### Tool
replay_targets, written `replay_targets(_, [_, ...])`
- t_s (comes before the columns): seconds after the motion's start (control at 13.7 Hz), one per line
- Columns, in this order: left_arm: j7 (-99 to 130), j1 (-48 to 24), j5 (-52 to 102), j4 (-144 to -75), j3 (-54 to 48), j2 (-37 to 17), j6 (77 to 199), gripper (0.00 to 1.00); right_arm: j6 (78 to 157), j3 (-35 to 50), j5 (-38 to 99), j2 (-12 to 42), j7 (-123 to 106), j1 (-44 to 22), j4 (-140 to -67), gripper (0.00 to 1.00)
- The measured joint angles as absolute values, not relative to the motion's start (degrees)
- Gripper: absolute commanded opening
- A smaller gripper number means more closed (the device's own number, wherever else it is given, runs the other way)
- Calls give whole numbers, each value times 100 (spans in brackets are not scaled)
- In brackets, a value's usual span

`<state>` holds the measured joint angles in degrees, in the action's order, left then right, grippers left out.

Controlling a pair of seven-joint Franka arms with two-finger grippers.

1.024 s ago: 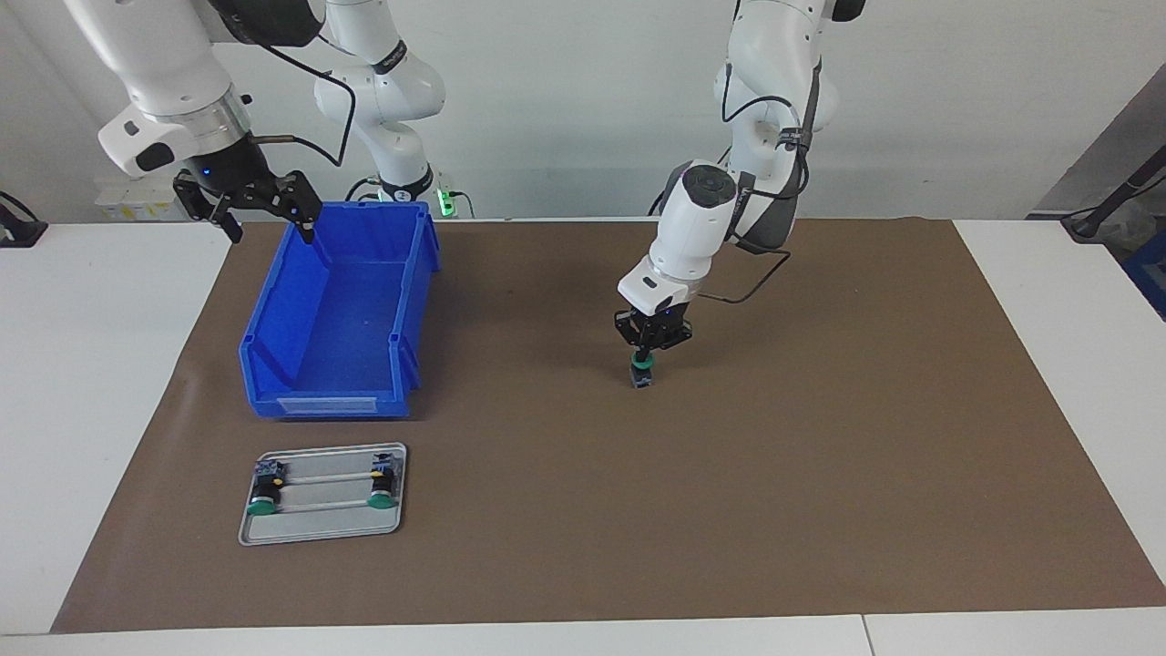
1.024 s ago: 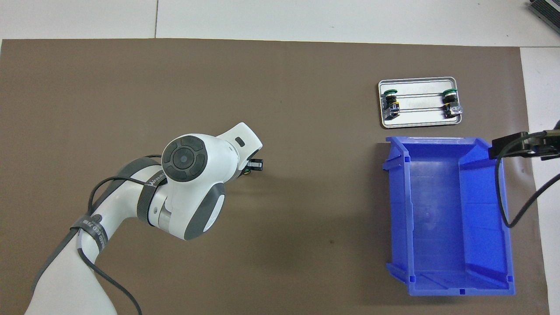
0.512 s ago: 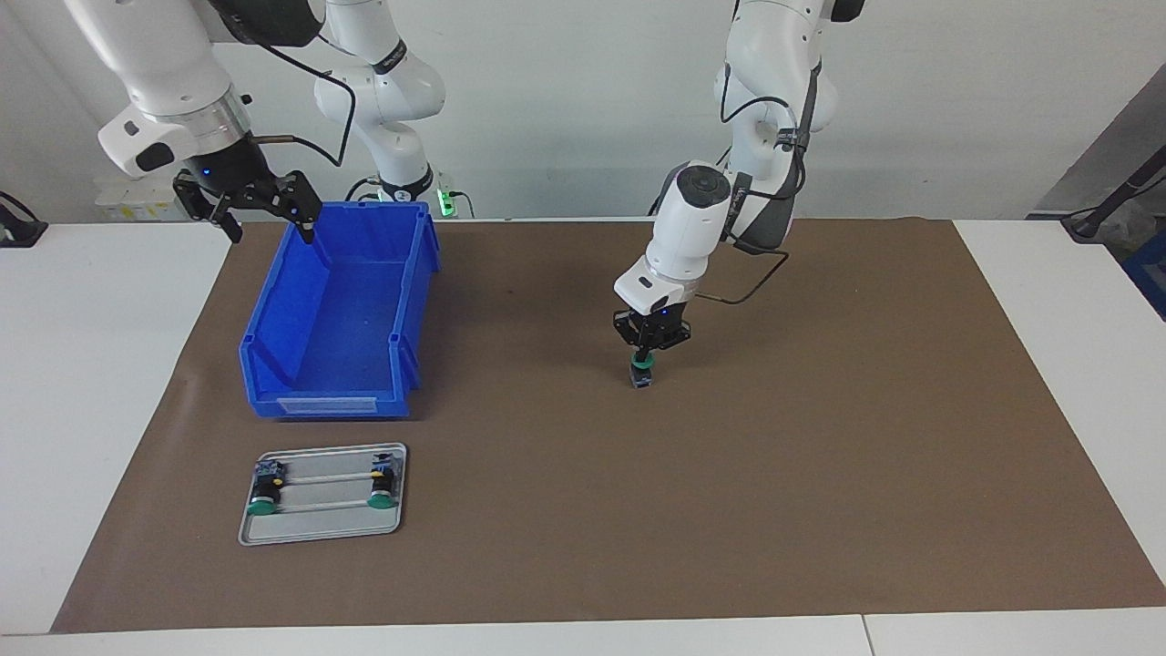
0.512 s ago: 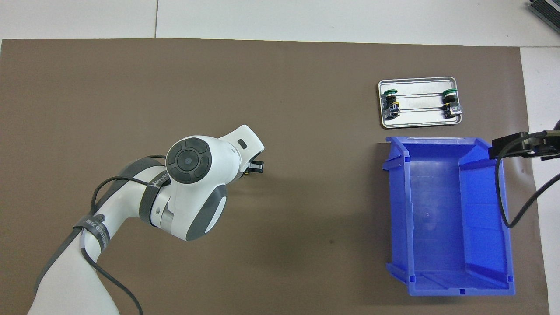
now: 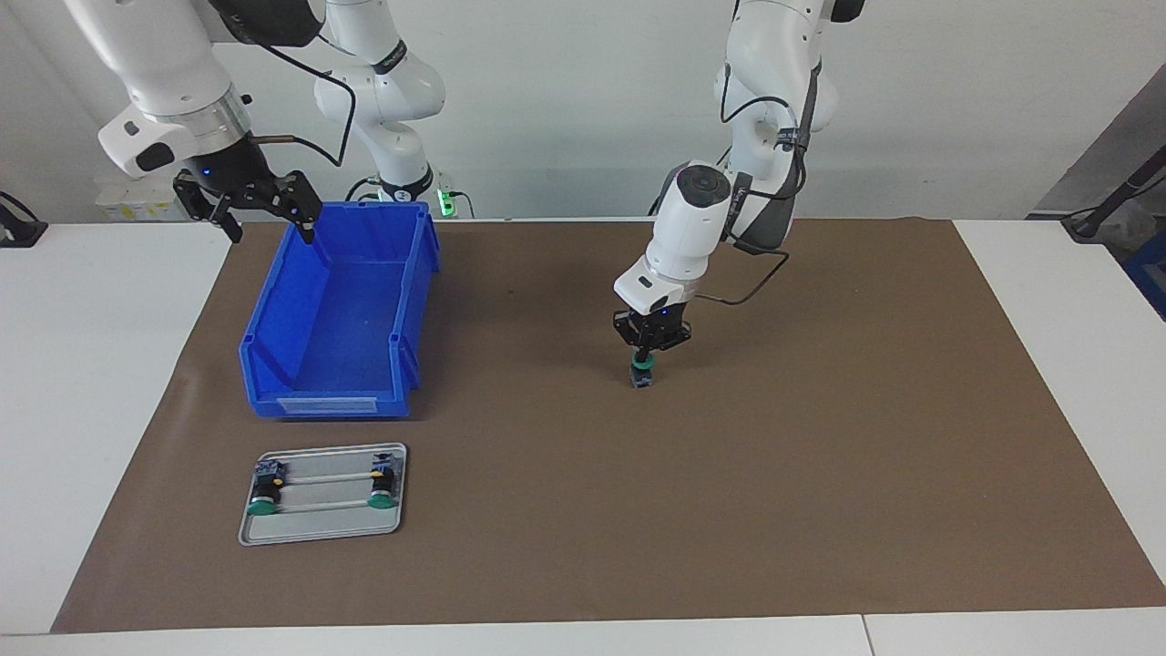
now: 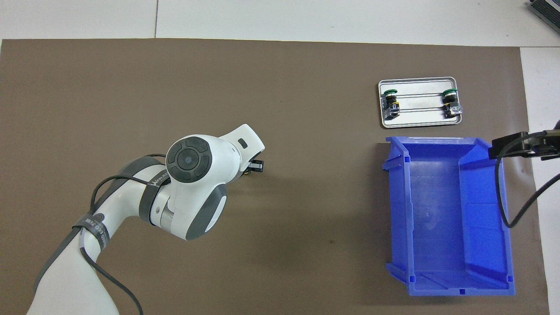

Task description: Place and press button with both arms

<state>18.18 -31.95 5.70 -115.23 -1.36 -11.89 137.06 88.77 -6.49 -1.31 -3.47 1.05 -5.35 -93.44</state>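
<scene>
A green-capped button (image 5: 642, 372) stands upright on the brown mat (image 5: 820, 437) near the table's middle. My left gripper (image 5: 643, 356) points straight down onto it, shut, with its fingertips together on the green cap. In the overhead view the left wrist hides the button, and only a black part of the left gripper (image 6: 257, 165) shows. My right gripper (image 5: 264, 211) hangs open over the blue bin's corner at the right arm's end, holding nothing. Only its edge (image 6: 523, 146) shows in the overhead view.
The blue bin (image 5: 323, 401) sits on the mat at the right arm's end. Farther from the robots lies a small metal tray (image 5: 319, 527) holding two more green-capped buttons (image 5: 263, 498) (image 5: 382, 492). Both the tray (image 6: 420, 119) and the bin (image 6: 437, 141) also show from overhead.
The left arm's wrist has shifted slightly toward the right arm's end while its gripper stays on the button's cap. The right arm has not moved.
</scene>
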Motion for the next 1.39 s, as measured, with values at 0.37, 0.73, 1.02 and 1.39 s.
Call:
replay_targets(0.37, [1673,-3018,524,-10901,-22,-1201,12658,9,8877,-649,-131,-347,105,-535,-9344,100])
replay_targets(0.73, [730,-2154,486,-10190,17,-903,11325,10,8877,-649,-131,-347,105,-535,-9344,100])
replay_targets(1.02, [-160,-1391,477,-10157,31,-471,10756,12,8877,-649,-131,-347,104,-534,-9344,100])
replay_targets(1.39, [-913,-625,449,-10161,38,-154,10183,16,9806,-639,-66,-344,332,-1013,-9736,100])
